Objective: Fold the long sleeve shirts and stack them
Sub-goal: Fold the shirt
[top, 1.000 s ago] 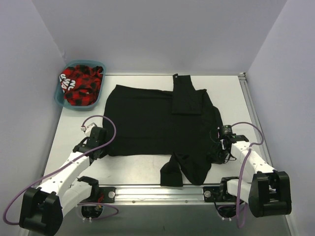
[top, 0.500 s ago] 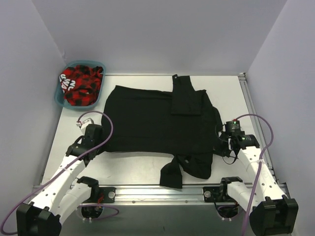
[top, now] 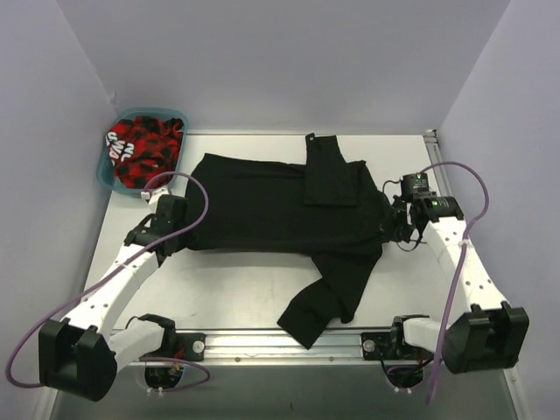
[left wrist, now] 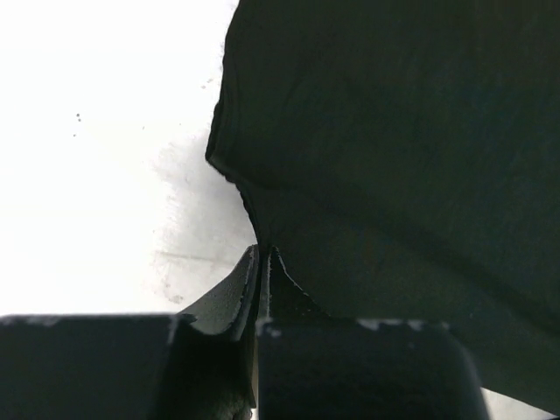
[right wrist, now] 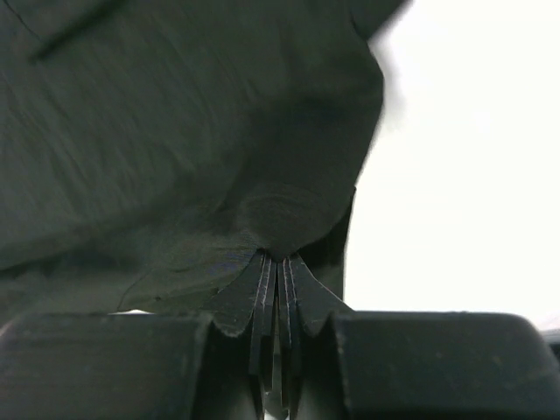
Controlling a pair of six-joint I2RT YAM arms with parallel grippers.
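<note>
The black shirt [top: 280,197] lies spread on the worktop [top: 236,284], its side edges clamped in the left fingers [left wrist: 238,297] and right fingers [right wrist: 241,297]. Only thin folds are pinched, so uneven pulling could slip one free, and the loose sleeve [top: 319,297] could bunch under the fold.

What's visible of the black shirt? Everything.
The black shirt is plain soft cloth, spread mostly flat on the table. One sleeve lies folded over its far right part; the other trails rumpled toward the near edge. The left gripper pinches its left edge, the right gripper its right edge.
</note>
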